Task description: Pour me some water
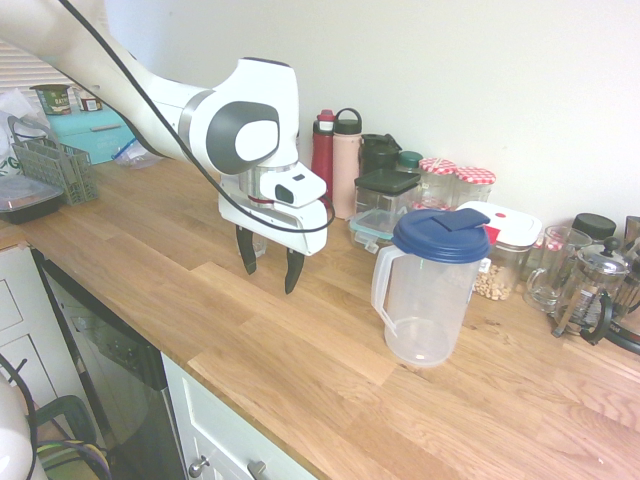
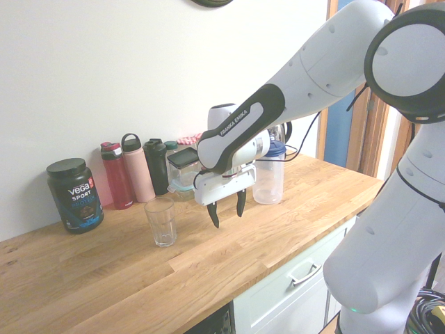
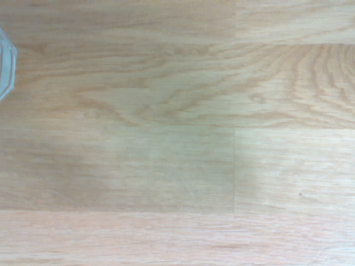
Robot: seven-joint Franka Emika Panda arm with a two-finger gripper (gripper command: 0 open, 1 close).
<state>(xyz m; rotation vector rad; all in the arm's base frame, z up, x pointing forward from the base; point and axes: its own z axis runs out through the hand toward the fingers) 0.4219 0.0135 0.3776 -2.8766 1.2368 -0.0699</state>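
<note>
A clear plastic pitcher (image 1: 428,290) with a blue lid (image 1: 441,235) stands upright on the wooden counter (image 1: 300,350). I cannot tell whether it holds water. An empty drinking glass (image 2: 161,221) stands on the counter in the second exterior view. My gripper (image 1: 270,278) hangs open a little above the counter, between the glass and the pitcher (image 2: 268,177), with nothing between its fingers. The wrist view shows bare wood and a sliver of the glass (image 3: 5,61) at one edge.
Along the wall stand a red bottle (image 1: 322,150), a pink bottle (image 1: 346,165), storage jars (image 1: 455,185) and a French press (image 1: 595,290). A black Vega tub (image 2: 75,195) stands beyond the glass. A dish rack (image 1: 55,165) sits at the counter's far end.
</note>
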